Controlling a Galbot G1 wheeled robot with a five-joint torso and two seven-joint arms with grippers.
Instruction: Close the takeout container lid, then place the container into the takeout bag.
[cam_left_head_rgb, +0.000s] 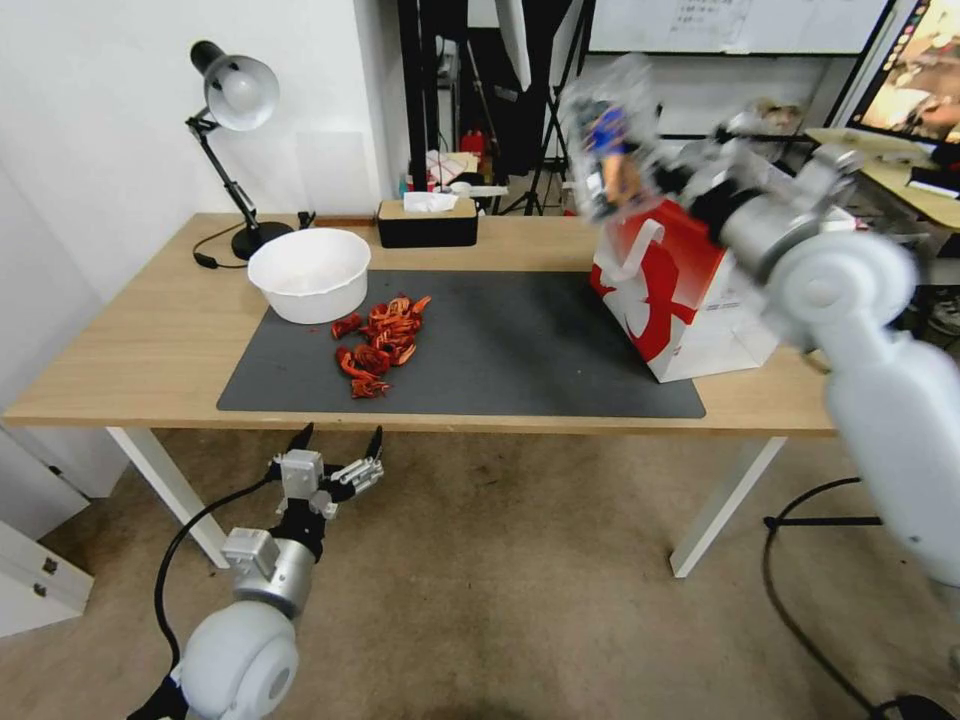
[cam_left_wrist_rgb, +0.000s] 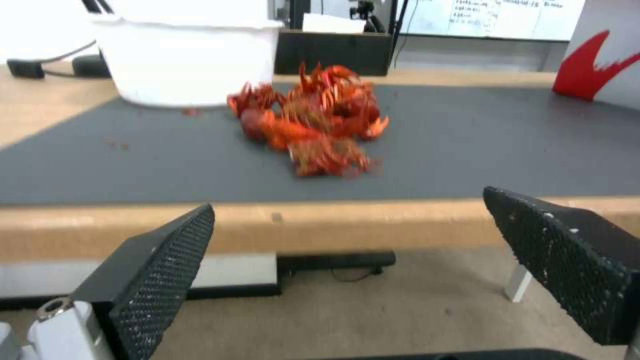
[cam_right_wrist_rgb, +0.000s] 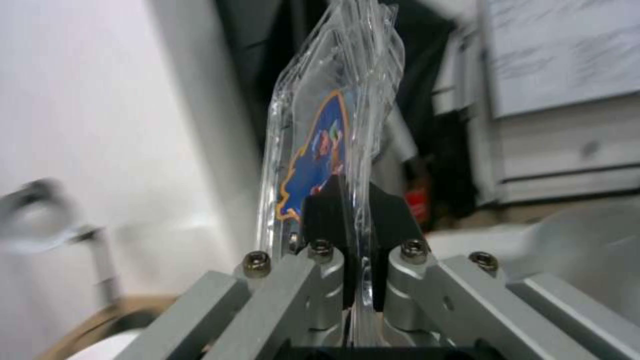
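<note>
Above the bag (cam_left_head_rgb: 680, 300), at the right far side of the table (cam_left_head_rgb: 150, 340), the right gripper (cam_left_head_rgb: 650, 165) holds the container (cam_left_head_rgb: 610, 135) up in the air. Its black fingers (cam_right_wrist_rgb: 323, 210) are pinched tight on the clear shell, one on each side, and the two halves sit flat against each other with the blue label (cam_right_wrist_rgb: 317, 160) showing through the plastic. The container stands on edge, clear of the bag's rim and white handles.

The bag stands on the right end of the dark mat (cam_left_head_rgb: 500, 350), leaning a little, red face toward the middle of the table.

Down at the near left, below the table edge, the left gripper (cam_left_head_rgb: 335, 450) hangs idle with its fingers (cam_left_wrist_rgb: 160, 260) spread wide and nothing between them. Beyond it on the mat lies a heap of red crayfish (cam_left_head_rgb: 380, 345), just beside a white bowl (cam_left_head_rgb: 310, 272). A desk lamp (cam_left_head_rgb: 235, 100) and a black tissue box (cam_left_head_rgb: 428, 222) stand at the far edge.
</note>
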